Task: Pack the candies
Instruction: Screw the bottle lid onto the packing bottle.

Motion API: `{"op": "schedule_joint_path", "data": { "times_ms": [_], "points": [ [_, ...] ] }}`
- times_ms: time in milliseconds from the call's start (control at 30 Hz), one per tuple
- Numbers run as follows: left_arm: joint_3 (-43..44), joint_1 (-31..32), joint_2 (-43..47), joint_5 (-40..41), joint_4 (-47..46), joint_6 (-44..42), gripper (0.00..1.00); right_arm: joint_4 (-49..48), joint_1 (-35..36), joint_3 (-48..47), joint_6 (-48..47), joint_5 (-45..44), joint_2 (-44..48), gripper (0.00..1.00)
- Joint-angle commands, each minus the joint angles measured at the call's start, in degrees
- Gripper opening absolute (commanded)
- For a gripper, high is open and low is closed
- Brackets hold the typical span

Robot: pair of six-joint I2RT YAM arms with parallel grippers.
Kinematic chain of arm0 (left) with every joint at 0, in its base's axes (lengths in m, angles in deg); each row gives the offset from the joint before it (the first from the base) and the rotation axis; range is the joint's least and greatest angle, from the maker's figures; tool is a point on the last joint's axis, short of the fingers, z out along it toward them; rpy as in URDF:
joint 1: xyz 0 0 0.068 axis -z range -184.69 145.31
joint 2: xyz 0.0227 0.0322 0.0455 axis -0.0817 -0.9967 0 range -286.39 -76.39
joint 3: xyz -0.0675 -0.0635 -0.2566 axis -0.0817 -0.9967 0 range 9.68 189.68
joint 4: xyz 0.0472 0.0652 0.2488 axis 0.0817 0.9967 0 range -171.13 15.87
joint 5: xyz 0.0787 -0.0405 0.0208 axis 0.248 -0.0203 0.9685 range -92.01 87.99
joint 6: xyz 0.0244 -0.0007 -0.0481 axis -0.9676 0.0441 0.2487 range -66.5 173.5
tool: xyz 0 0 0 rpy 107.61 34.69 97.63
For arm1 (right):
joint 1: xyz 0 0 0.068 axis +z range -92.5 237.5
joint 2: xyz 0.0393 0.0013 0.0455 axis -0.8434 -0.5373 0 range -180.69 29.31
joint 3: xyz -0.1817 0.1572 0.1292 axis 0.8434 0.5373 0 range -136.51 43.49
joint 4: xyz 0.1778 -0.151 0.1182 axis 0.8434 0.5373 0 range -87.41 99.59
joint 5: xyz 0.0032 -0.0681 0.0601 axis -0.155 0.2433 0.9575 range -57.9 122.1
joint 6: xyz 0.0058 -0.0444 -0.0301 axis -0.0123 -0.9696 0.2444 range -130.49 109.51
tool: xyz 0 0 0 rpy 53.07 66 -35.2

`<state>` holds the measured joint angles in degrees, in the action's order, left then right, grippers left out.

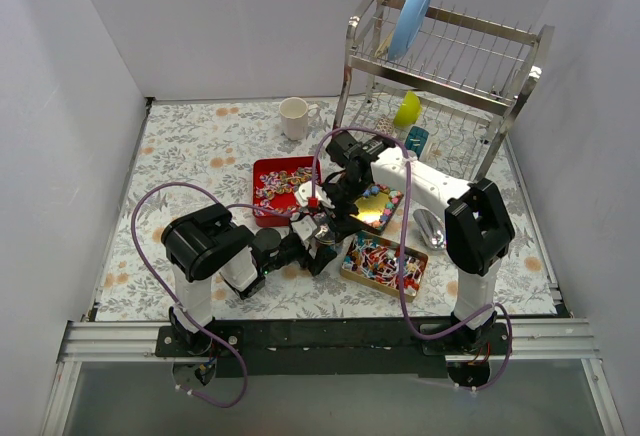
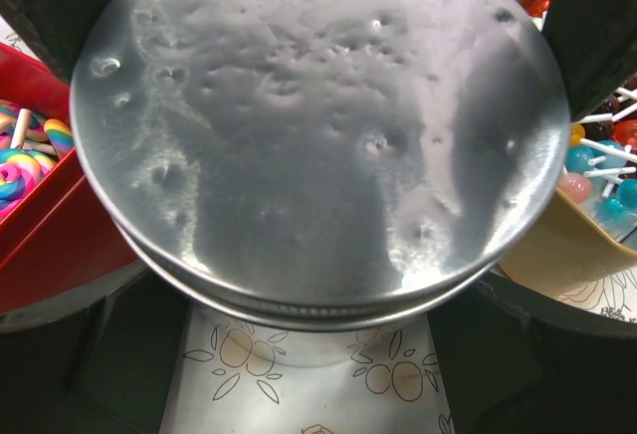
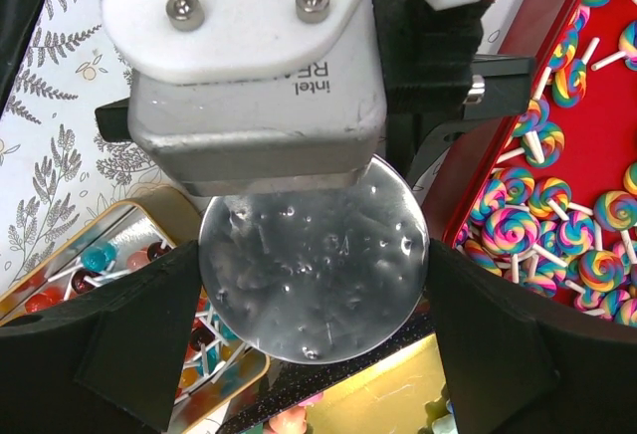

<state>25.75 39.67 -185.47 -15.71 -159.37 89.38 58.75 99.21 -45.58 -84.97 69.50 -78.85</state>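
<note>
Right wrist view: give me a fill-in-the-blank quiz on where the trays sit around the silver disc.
In this view the red tray lies to the ___ of the silver disc. The gold tray of ball lollipops lies to its lower ___. The rainbow swirl lollipops fill the ___ tray. Missing words: right, left, red.

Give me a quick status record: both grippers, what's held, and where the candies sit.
left gripper: closed on the clear round jar with a silver lid
right gripper: fingers flank the jar's rim; grip unclear
jar contents: none visible, its clear side shows below the metal lid
red tray: left of the jar, holds swirl lollipops
gold tray: right of the jar, holds ball lollipops
second gold tray: behind the first, mostly bare shiny floor
</note>
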Motion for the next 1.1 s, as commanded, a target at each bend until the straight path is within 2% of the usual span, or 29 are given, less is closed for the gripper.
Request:
{"op": "schedule_joint_path", "data": {
  "times_ms": [0,67,133,333,433,467,500,533,567,633,667,700,733,800,900,967,1067],
  "points": [
    [-0.69,-0.41,-1.84,1.39,7.75,1.48,0.0,-0.52,-0.76,0.57,2.22,-0.85,-0.47,0.81],
    [-0.61,-0.41,-2.01,1.47,7.92,1.48,0.0,-2.62,-0.93,1.1,4.42,-1.02,-0.3,0.74],
    [-0.61,-0.41,-1.93,1.65,8.01,1.48,0.0,-6.22,-0.93,4.07,11.7,-2.25,0.58,0.67],
    [-0.34,-0.41,-2.1,2.18,8.28,1.48,0.0,-11.69,-0.84,13.56,28.83,-0.58,4.18,0.62],
    [0.53,-0.41,-2.1,2.27,9.68,1.83,0.0,-12.65,-0.84,16.12,31.93,0.47,5.5,0.61],
    [1.23,-0.41,-1.76,2.09,12.64,2.09,0.0,-13.0,-0.84,16.39,32.37,0.3,5.68,0.61],
    [1.93,-0.5,-0.62,2.18,14.41,2.53,0.37,-13.27,-0.84,16.31,32.64,0.21,5.68,0.62],
    [2.64,-0.41,0.17,2.27,15.82,3.57,0.6,-13.44,-0.84,16.04,32.64,-0.05,5.5,0.62],
    [2.73,-0.41,0.96,2.09,17.49,4.89,0.98,-13.53,-0.84,15.0,32.73,-0.58,5.33,0.63],
    [2.82,-0.5,5.68,0.44,22.22,8.14,0.98,-13.45,-0.84,14.2,32.56,-1.11,4.98,0.64],
    [2.73,-0.5,7.72,-4.71,27.04,9.46,0.98,-13.36,-0.93,13.59,32.03,-1.46,4.89,0.64],
    [2.38,-0.5,10.87,-6.33,29.61,10.43,0.98,-13.18,-0.93,13.32,31.77,-1.46,4.89,0.64],
    [1.86,-0.5,16.91,-8.0,31.63,11.57,0.98,-13.27,-0.85,13.32,31.59,-1.37,4.89,0.64],
    [1.85,-0.59,23.97,-10.99,41.63,14.03,0.98,-13.1,-0.84,13.14,31.59,-1.11,5.15,0.64],
    [3.96,-0.5,35.75,-10.05,59.47,15.7,0.98,-13.36,-0.76,13.58,31.94,-0.84,6.11,0.64],
    [3.52,-1.29,45.38,-10.21,65.19,19.31,0.98,-13.53,-0.14,13.84,31.68,-1.11,7.17,0.66],
    [3.44,-1.12,52.72,-12.85,68.64,19.84,0.98,-13.36,1.26,14.02,30.62,-0.94,7.61,0.66]
  ]
}}
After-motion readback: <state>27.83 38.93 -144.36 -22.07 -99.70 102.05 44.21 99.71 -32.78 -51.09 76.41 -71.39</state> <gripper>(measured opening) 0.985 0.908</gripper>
